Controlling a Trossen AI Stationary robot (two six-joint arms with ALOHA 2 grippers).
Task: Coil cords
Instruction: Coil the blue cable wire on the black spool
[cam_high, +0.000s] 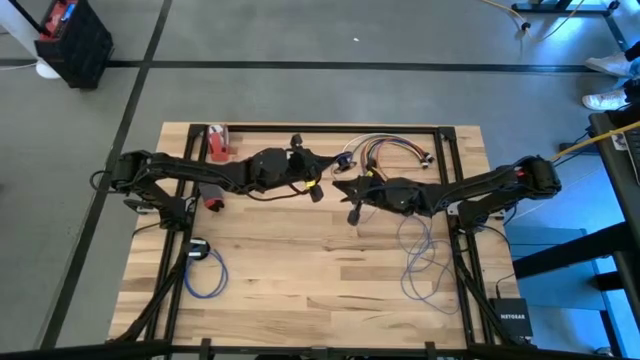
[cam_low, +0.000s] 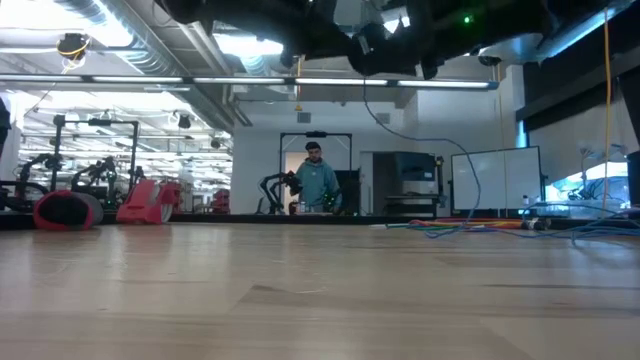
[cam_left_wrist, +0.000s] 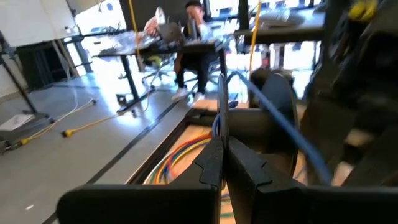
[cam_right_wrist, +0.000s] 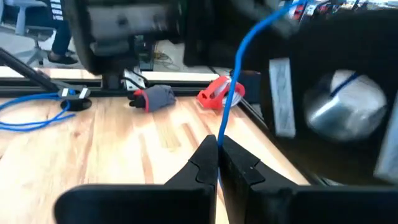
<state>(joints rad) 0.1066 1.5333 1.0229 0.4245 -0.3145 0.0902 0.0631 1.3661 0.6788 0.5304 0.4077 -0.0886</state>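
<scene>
Both grippers are raised above the table's middle, their tips close together. My left gripper (cam_high: 318, 190) is shut on a blue cord (cam_left_wrist: 283, 121). My right gripper (cam_high: 345, 188) is shut on the same blue cord (cam_right_wrist: 239, 68). The rest of this cord lies in loose loops (cam_high: 420, 262) on the table's right side. Another blue cord (cam_high: 222, 284) with a small black disc (cam_high: 197, 248) lies coiled at the left. A bundle of red, orange and white cords (cam_high: 385, 150) lies at the far edge. My left gripper pinches the blue cord (cam_left_wrist: 219, 127) between its two shut fingers, right at their tips. From there the cord runs on past the right arm, clear of the table. My right gripper pinches the blue cord (cam_right_wrist: 222, 134) between its two shut fingertips. The cord rises in a curve from the fingers toward the left arm and looks slack.
A red object (cam_high: 218, 143) lies at the far left, and a small red and grey item (cam_high: 213, 200) lies under the left arm. The black frame rail (cam_high: 330, 128) runs along the far edge. A person (cam_low: 316, 180) stands in the room behind.
</scene>
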